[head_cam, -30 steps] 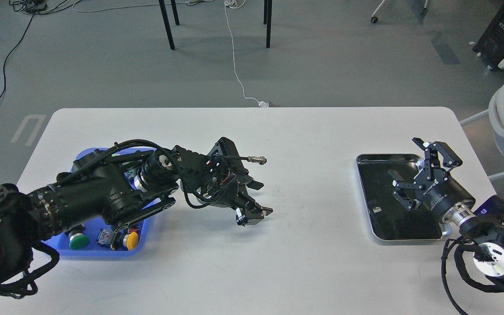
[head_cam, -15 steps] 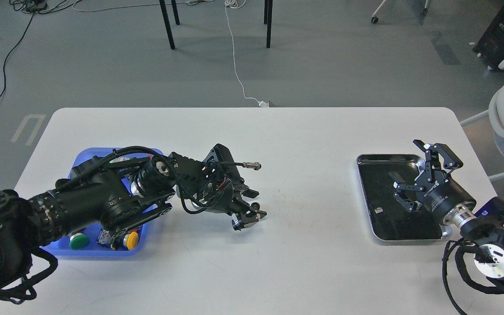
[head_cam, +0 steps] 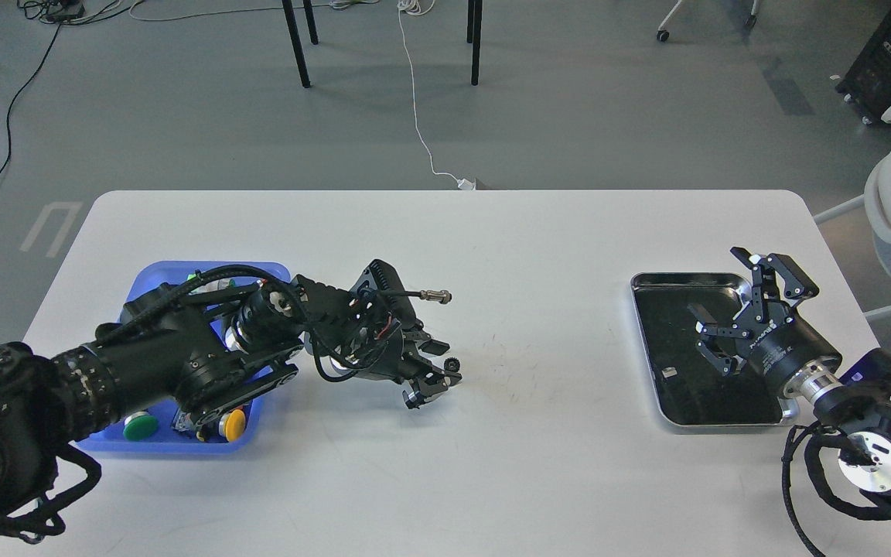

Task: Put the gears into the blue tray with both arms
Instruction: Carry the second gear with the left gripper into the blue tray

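We reach both arms over a smooth white table (head_cam: pixel 538 433) with rounded corners. Our left gripper (head_cam: pixel 439 365), a matte black two-finger tool tangled with glossy cables and a small metal plug on a stiff lead, hangs low over the bare tabletop just right of the blue tray (head_cam: pixel 256 272). Its short blocky fingers are pinched on a gear (head_cam: pixel 452 363), a tiny black toothed wheel that peeks out at the fingertips. The blue tray is bright moulded plastic, rectangular with rounded corners and a low raised rim; our left forearm crosses over most of it, so we see only its far edge and near right corner. In that near corner lie push-button switches, one with a round green cap (head_cam: pixel 139 425) and one with a round yellow cap (head_cam: pixel 233 422), with a small mixed-colour part between them that we cannot make out. Well apart on the right side sits the silver-rimmed tray (head_cam: pixel 650 340), shiny metal at the rim with a flat black lining and one small pale speck on it. Our right gripper (head_cam: pixel 732 313) hovers over this tray with its jointed black fingers spread wide and nothing between them, white lettering on its cylindrical body, a polished silver ring at the wrist behind it.
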Robot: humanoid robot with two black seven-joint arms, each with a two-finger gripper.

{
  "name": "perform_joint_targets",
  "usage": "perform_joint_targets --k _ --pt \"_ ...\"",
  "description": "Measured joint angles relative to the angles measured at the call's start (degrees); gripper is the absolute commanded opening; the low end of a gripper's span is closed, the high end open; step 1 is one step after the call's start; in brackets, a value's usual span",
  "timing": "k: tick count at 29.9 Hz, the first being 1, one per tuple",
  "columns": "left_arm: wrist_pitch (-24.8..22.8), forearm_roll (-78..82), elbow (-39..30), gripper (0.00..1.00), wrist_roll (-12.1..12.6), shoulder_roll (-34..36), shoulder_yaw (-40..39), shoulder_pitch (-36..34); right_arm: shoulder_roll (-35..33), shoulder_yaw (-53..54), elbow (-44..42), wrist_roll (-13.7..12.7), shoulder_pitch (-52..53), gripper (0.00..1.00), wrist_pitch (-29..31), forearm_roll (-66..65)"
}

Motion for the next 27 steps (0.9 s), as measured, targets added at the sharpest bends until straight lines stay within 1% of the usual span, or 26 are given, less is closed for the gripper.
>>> perform_joint_targets --k 1,5,15,19,22,27 --pt "0.00 0.00 0.08 0.22 0.00 0.00 -0.01 0.02 0.00 -0.02 -0.02 0.00 0.02 0.99 0.00 -0.01" --pt "0.11 0.01 0.25 0.11 0.01 -0.01 -0.01 0.08 0.00 -0.05 -0.07 0.00 0.05 0.99 0.00 -0.01" --pt "0.55 0.02 -0.44 0.10 -0.02 -0.16 -0.04 -0.54 0.00 -0.06 -0.09 0.00 0.05 0.99 -0.06 -0.01" --pt "0.57 0.03 -2.61 0.11 -0.05 1.30 -0.49 -2.25 0.02 -0.06 -0.10 0.00 0.05 0.99 -0.09 -0.01" --pt "0.60 0.03 -6.68 0.11 -0.03 5.83 -0.72 -4.69 0.06 -0.05 -0.13 0.00 0.08 0.99 -0.09 -0.03" --pt "0.36 -1.67 -15.33 0.12 -0.03 18.97 -1.03 -7.53 0.33 -0.09 -0.33 0.00 0.70 0.99 -0.09 -0.10"
